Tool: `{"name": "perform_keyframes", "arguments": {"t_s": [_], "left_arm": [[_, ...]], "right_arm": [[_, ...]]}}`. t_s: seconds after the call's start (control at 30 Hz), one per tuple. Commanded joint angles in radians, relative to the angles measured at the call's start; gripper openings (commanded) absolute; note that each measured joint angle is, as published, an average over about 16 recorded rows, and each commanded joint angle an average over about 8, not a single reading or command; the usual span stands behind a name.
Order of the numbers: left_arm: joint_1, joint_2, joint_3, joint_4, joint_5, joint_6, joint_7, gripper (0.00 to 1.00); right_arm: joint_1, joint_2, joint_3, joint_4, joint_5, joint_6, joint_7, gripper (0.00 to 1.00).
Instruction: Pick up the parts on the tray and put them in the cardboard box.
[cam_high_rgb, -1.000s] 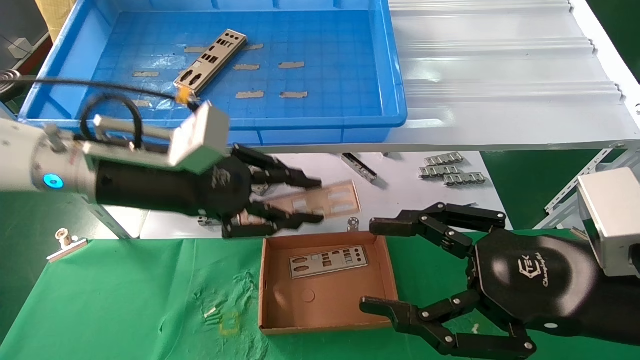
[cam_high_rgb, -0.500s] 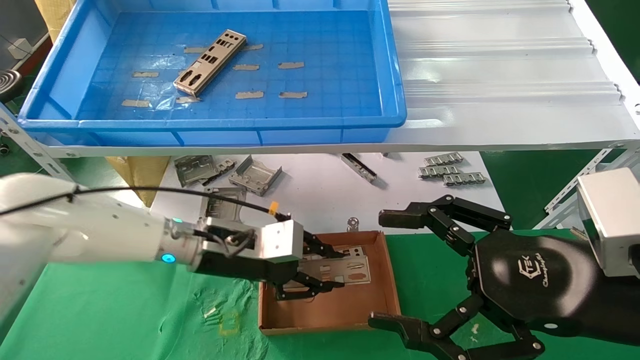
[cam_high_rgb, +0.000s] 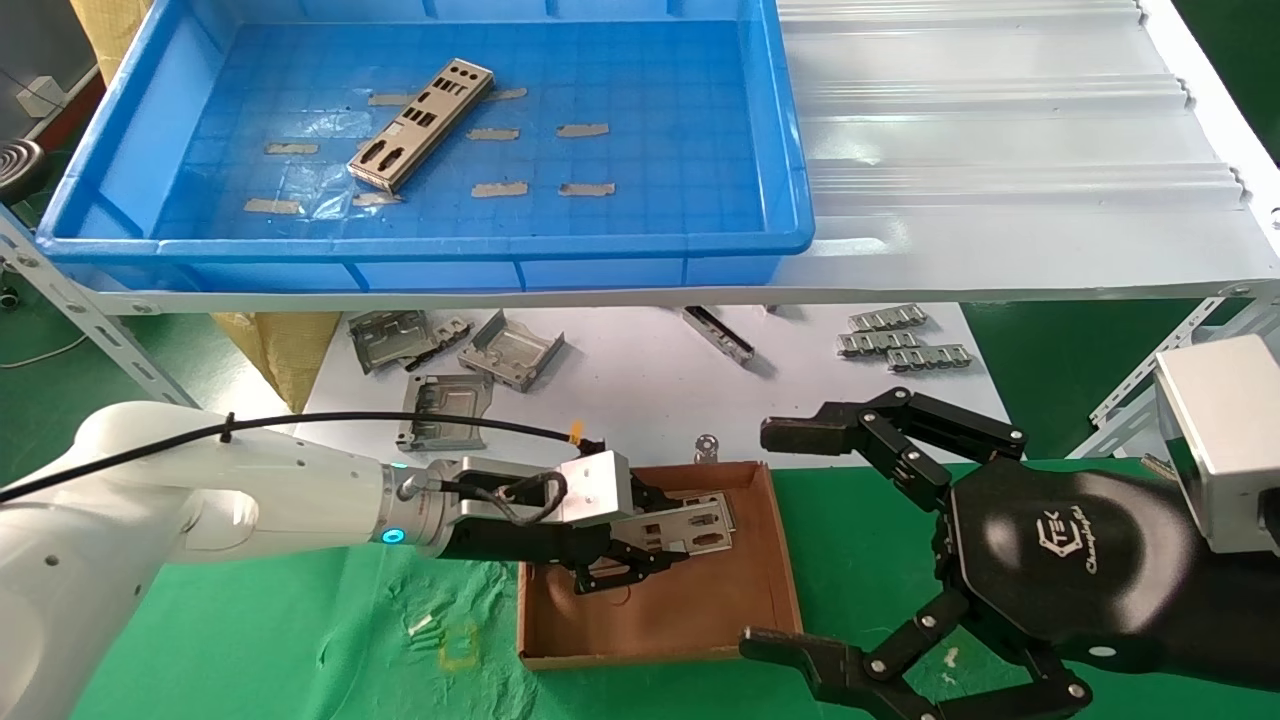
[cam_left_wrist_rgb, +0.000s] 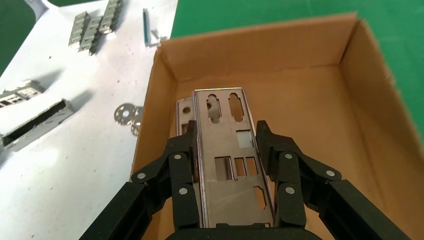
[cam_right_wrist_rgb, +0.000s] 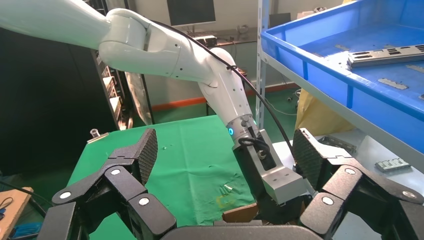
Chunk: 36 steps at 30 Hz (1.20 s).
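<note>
I have the left gripper (cam_left_wrist_rgb: 227, 150) clamped on a plate (cam_left_wrist_rgb: 232, 165) low inside the cardboard box (cam_high_rgb: 755, 590), above another plate (cam_left_wrist_rgb: 185, 111); next I judge: spread the fingers, release it flat. Right gripper (cam_high_rgb: 835, 540) waits spread wide and empty beside the box; one part (cam_high_rgb: 420, 125) remains in the tray (cam_high_rgb: 790, 150).

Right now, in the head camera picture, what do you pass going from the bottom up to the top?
Shallow brown cardboard box → left claw holding a flat silver metal plate → boxy grey metal bracket → big blue plastic tray.

I see a green cloth (cam_high_rgb: 250, 640) on my table, with a white board (cam_high_rgb: 640, 385) behind it. A white ribbed sheet (cam_high_rgb: 1000, 150) tops the metal shelf frame (cam_right_wrist_rgb: 261, 60). A dark monitor (cam_right_wrist_rgb: 191, 11) sits far back.
</note>
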Motion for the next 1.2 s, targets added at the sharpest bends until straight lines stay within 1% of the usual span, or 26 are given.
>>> {"name": "perform_keyframes", "arguments": {"t_s": [0.03, 0.37, 0.47, 0.67, 0.87, 1.0, 1.2], "left_arm": [[0.002, 0.004, 0.002, 0.006, 0.000, -0.015, 0.011, 1.00], [0.010, 0.005, 0.017, -0.011, -0.019, -0.041, -0.002, 1.00], [0.006, 0.001, 0.015, -0.010, -0.035, -0.017, -0.013, 1.00], [-0.001, -0.017, -0.005, 0.014, -0.085, 0.084, -0.035, 1.00], [0.003, -0.031, -0.024, 0.040, -0.121, 0.161, -0.046, 1.00], [0.004, -0.034, -0.027, 0.046, -0.129, 0.177, -0.049, 1.00], [0.006, -0.035, -0.028, 0.034, -0.125, 0.163, -0.050, 1.00]], "right_arm": [[0.000, 0.000, 0.000, 0.000, 0.000, 0.000, 0.000, 1.00], [0.000, 0.000, 0.000, 0.000, 0.000, 0.000, 0.000, 1.00], [0.000, 0.000, 0.000, 0.000, 0.000, 0.000, 0.000, 1.00], [0.000, 0.000, 0.000, 0.000, 0.000, 0.000, 0.000, 1.00], [0.000, 0.000, 0.000, 0.000, 0.000, 0.000, 0.000, 1.00], [0.000, 0.000, 0.000, 0.000, 0.000, 0.000, 0.000, 1.00], [0.000, 0.000, 0.000, 0.000, 0.000, 0.000, 0.000, 1.00]]}}
